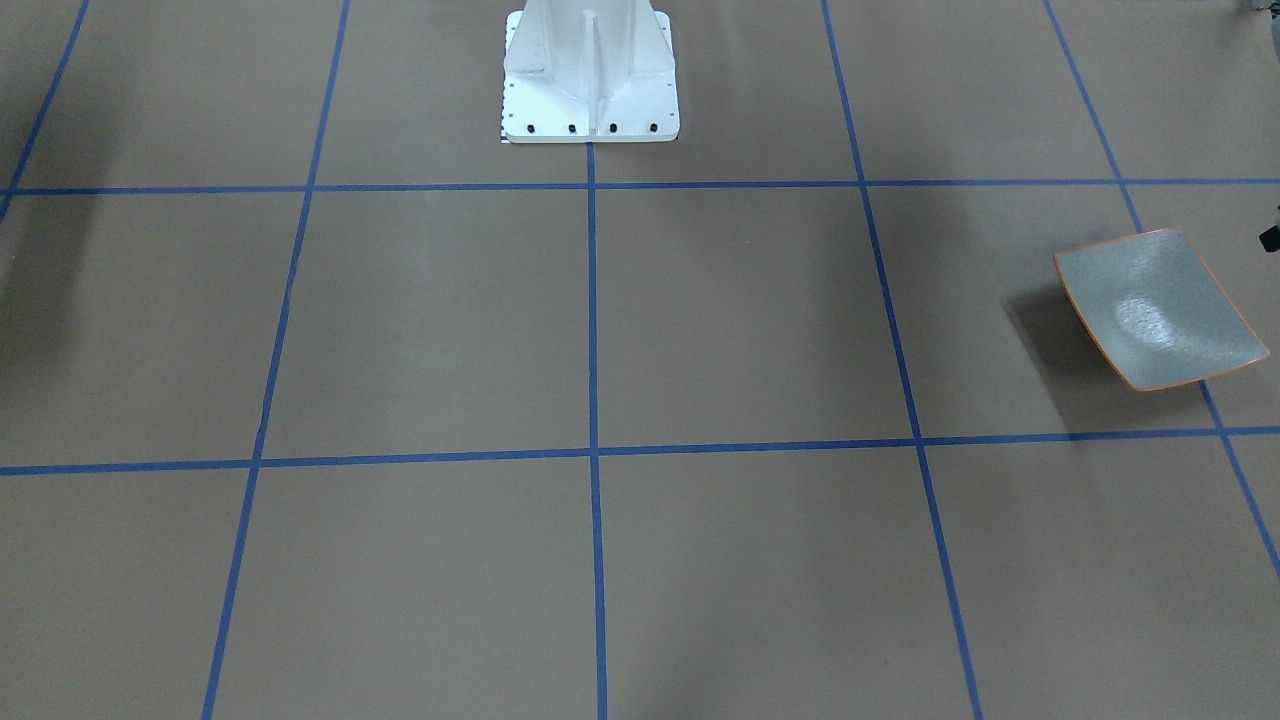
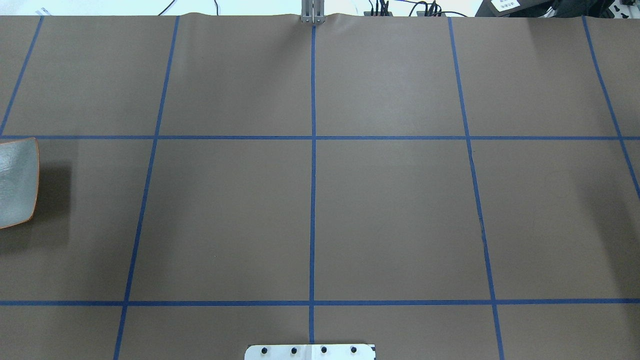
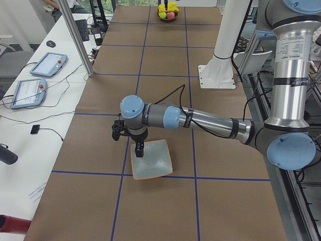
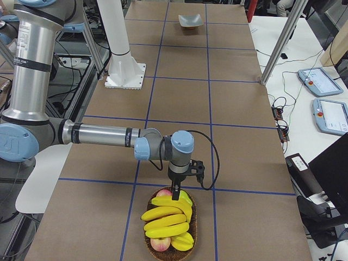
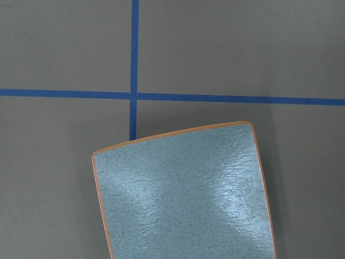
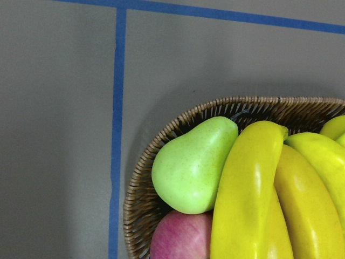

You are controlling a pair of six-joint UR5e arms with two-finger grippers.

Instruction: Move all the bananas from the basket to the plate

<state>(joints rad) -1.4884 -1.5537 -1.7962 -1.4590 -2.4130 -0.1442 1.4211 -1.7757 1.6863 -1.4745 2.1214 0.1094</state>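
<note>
The bananas point(image 4: 166, 218) lie stacked in a wicker basket point(image 4: 194, 231) at the table's end on my right. The right wrist view shows these yellow bananas point(image 6: 253, 194) close up over the basket rim point(image 6: 141, 181). My right gripper point(image 4: 176, 190) hangs just above the basket's near end; I cannot tell if it is open or shut. The grey-green plate point(image 3: 151, 159) with an orange rim lies bare at the opposite end point(image 1: 1160, 310) point(image 2: 17, 182) point(image 5: 183, 194). My left gripper point(image 3: 139, 149) hovers over the plate's edge, its state not readable.
A green pear point(image 6: 194, 164) and a red apple point(image 6: 180, 237) share the basket with the bananas. The white robot pedestal point(image 1: 590, 75) stands at the table's robot side. A metal post point(image 3: 75, 35) and teach pendants point(image 4: 321, 81) sit along the operators' side.
</note>
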